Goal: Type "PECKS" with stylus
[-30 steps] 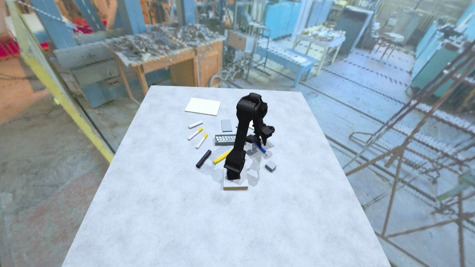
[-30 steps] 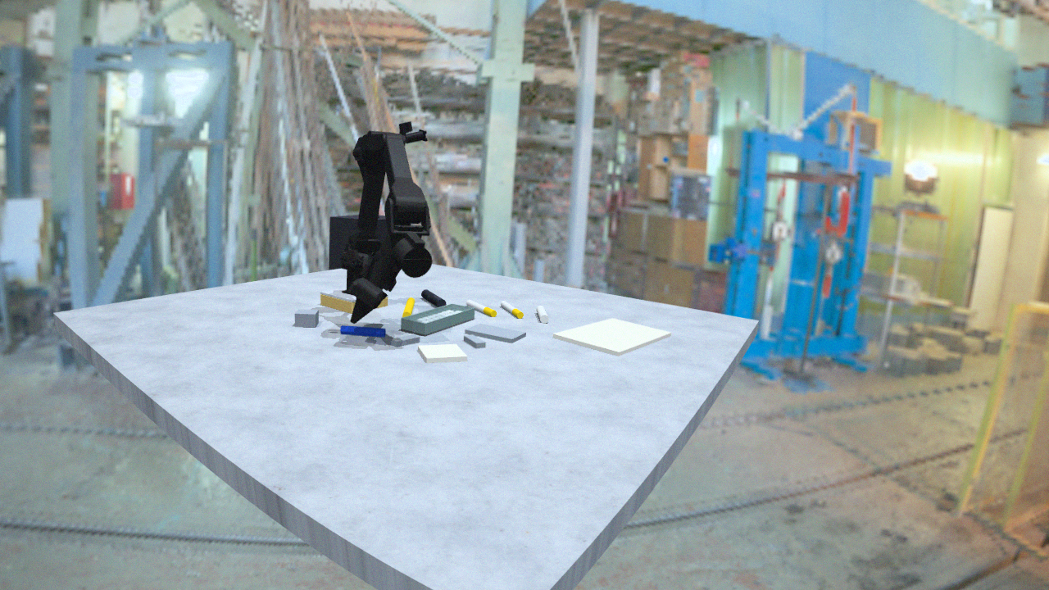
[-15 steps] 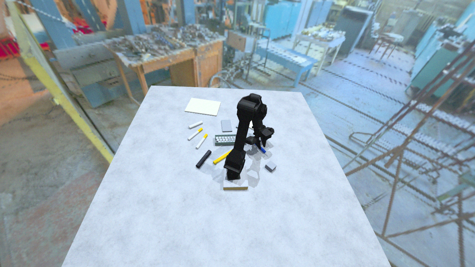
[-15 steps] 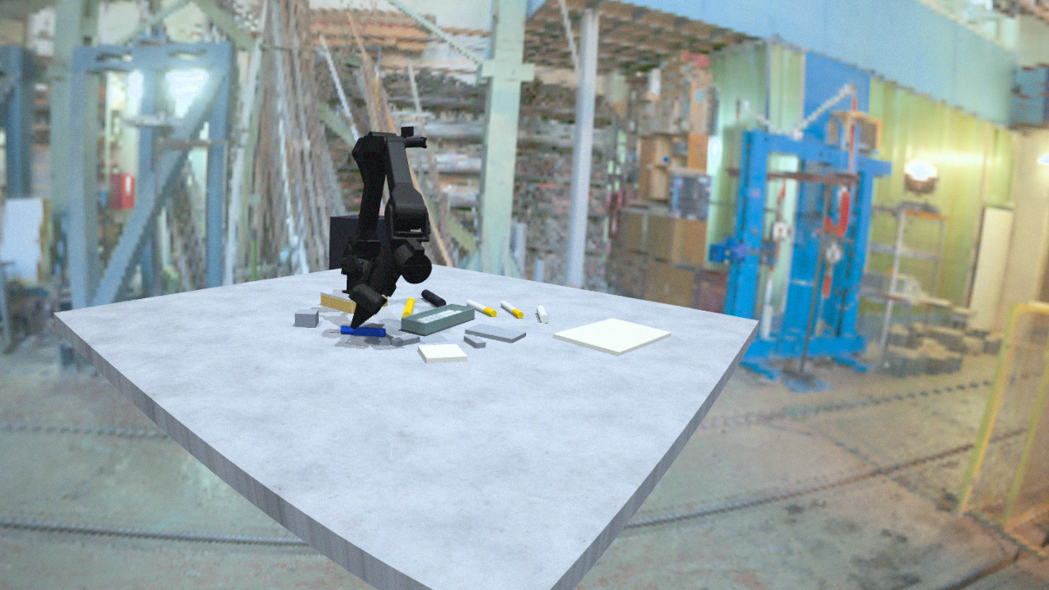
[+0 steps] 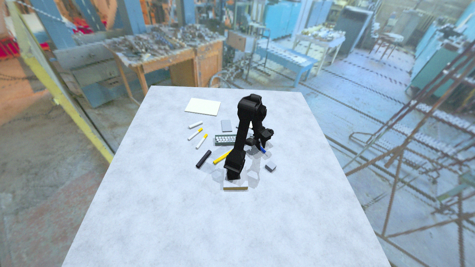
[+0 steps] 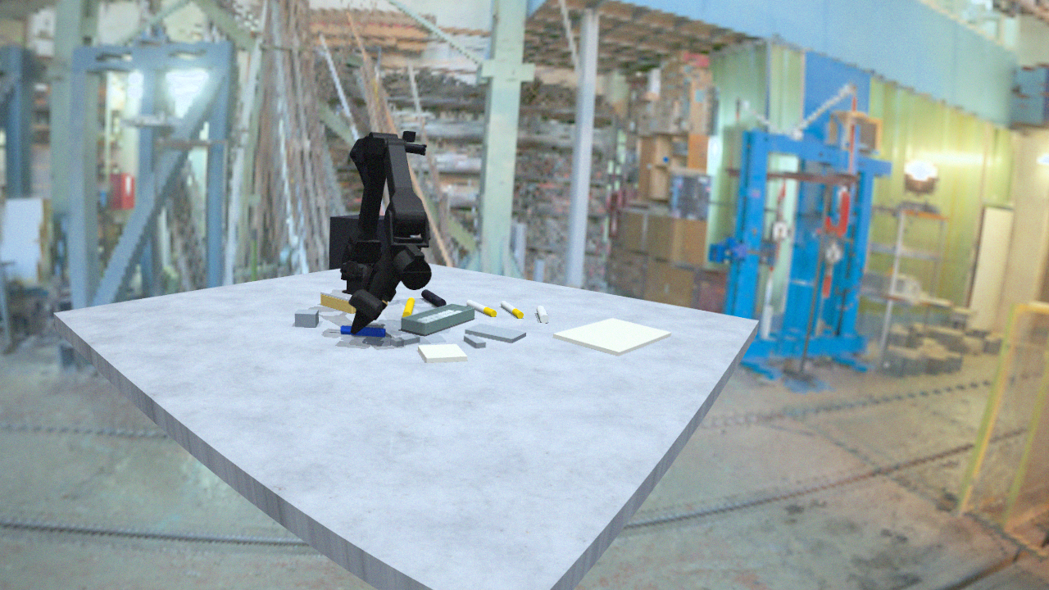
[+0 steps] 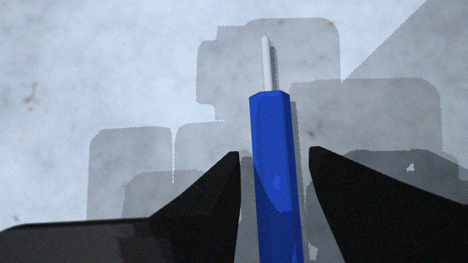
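The gripper (image 7: 274,155) is down at the desk (image 5: 166,199), its two black fingers standing apart on either side of the blue stylus (image 7: 275,157), with a gap showing on each side, so the jaws are released and grasp nothing. The stylus lies flat on the desk, its thin white tip (image 7: 266,62) pointing away from the gripper. The keyboard (image 5: 225,139) sits just beside the arm's base, apart from the stylus.

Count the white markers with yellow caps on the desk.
2 yellow-capped white markers, both left of the grey keyboard in the top view: one beside the plain white stick, one nearer the keyboard. The black arm may hide others.
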Controlling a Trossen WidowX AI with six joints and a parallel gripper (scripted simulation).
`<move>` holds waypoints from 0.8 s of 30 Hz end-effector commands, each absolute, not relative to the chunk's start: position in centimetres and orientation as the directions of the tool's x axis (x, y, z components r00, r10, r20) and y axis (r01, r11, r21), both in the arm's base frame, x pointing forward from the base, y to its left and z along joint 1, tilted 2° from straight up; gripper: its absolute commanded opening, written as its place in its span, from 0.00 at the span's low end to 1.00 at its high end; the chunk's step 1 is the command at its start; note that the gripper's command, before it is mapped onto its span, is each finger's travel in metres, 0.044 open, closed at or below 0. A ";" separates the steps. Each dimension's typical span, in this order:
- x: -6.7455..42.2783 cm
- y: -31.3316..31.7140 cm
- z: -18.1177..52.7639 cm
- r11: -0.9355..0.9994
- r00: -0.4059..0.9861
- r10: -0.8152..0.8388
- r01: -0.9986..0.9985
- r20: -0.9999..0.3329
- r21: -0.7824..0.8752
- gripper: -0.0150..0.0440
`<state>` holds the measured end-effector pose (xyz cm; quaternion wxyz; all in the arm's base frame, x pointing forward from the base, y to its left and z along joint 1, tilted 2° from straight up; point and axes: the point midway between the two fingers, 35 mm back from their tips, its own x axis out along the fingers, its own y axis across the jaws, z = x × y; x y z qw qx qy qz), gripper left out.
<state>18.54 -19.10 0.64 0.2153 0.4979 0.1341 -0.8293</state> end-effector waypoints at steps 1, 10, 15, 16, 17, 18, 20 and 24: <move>18.6 -19.1 0.7 -0.871 -0.411 -0.224 0.491 -0.884 -0.007 0.42; 18.6 -19.1 0.7 -0.871 -0.411 -0.224 0.491 -0.884 -0.007 0.25; 18.6 -19.1 1.0 -0.871 -0.411 -0.224 0.491 -0.884 -0.007 0.25; 18.6 -19.2 1.4 -0.871 -0.411 -0.224 0.491 -0.884 -0.007 0.25; 18.6 -19.2 1.9 -0.871 -0.411 -0.224 0.491 -0.884 -0.007 0.25; 18.6 -19.2 2.4 -0.871 -0.411 -0.224 0.491 -0.884 -0.007 0.25; 18.6 -19.2 3.7 -0.871 -0.411 -0.225 0.491 -0.883 -0.007 0.25; 18.4 -19.2 5.7 -0.871 -0.412 -0.225 0.491 -0.883 -0.007 0.25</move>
